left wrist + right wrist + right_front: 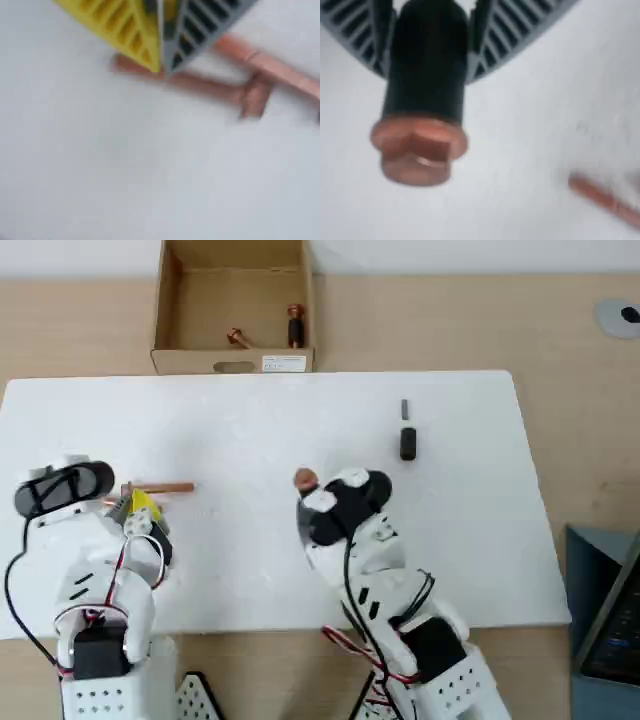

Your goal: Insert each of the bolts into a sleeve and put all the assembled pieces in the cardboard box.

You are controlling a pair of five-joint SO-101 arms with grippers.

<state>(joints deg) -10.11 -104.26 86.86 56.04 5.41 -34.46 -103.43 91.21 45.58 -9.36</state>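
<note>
We see right gripper [427, 55] clamped on sleeve [424, 97], bolt head [417, 150] protruding past fingertips, above mat [545, 100]. Left gripper [161, 67] pinched closed, tips meeting at loose bolt [200, 82] lying on mat.

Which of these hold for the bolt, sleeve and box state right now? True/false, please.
1. The right gripper holds a black cylindrical sleeve with an inserted copper bolt. True.
2. The brown cardboard box is empty. False: it holds a loose copper bolt and a sleeved bolt.
3. A bare copper bolt lies on the white mat at the left gripper. True.
4. No unused sleeve remains on the mat. False: a spare black sleeve lies there.
</note>
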